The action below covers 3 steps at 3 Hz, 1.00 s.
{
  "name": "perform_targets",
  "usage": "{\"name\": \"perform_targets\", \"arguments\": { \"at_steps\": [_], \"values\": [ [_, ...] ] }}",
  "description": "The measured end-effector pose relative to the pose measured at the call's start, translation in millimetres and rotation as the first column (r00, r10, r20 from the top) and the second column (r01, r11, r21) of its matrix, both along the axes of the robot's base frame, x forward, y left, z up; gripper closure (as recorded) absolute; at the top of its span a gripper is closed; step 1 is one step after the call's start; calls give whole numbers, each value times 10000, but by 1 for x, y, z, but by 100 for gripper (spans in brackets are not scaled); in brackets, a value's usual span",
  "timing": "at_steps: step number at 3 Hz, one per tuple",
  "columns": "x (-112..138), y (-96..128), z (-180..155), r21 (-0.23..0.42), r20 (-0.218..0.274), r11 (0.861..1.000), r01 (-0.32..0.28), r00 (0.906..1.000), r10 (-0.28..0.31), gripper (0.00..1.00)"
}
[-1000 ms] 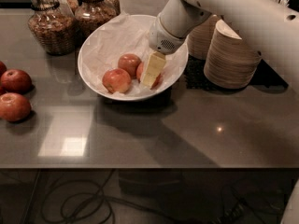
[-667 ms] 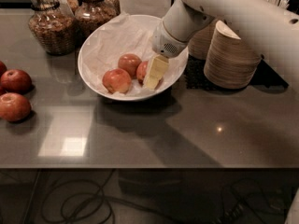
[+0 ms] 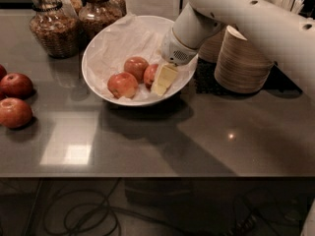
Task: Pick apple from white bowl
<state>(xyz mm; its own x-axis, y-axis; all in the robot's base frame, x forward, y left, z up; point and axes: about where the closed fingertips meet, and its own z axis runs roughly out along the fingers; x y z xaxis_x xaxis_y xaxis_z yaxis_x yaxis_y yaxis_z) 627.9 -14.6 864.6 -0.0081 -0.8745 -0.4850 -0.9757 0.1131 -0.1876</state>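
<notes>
Gripper (image 3: 161, 81) is down inside the white bowl (image 3: 98, 48), at its right side, just above the crumpled paper lining. Grasp state: cannot tell from here. The apple (image 3: 149, 74) sits touching the gripper's left side, partly hidden by it. Two more apples (image 3: 123, 85) lie further left of the gripper in the same bowl. Stacked cream bowls (image 3: 243, 63) stand to its right. Glass jars (image 3: 54, 26) stand well off to its far left.

- I see red apples (image 3: 16, 85) at the table's (image 3: 197, 141) left edge.
- Two glass jars (image 3: 54, 31), far left.
- Bowl stack (image 3: 241, 63), far right.
- Cables (image 3: 78, 215) on the floor, near.
- Gripper (image 3: 164, 80) left of that stack.
</notes>
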Motion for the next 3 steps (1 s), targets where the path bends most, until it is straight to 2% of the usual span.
{"name": "perform_targets", "arguments": {
  "at_steps": [1, 3],
  "values": [
    [-1, 0, -2, -15, -30, 10000, 2, 10000, -2, 13],
    [-2, 0, -7, -53, -137, 10000, 19, 9999, -20, 52]
  ]
}}
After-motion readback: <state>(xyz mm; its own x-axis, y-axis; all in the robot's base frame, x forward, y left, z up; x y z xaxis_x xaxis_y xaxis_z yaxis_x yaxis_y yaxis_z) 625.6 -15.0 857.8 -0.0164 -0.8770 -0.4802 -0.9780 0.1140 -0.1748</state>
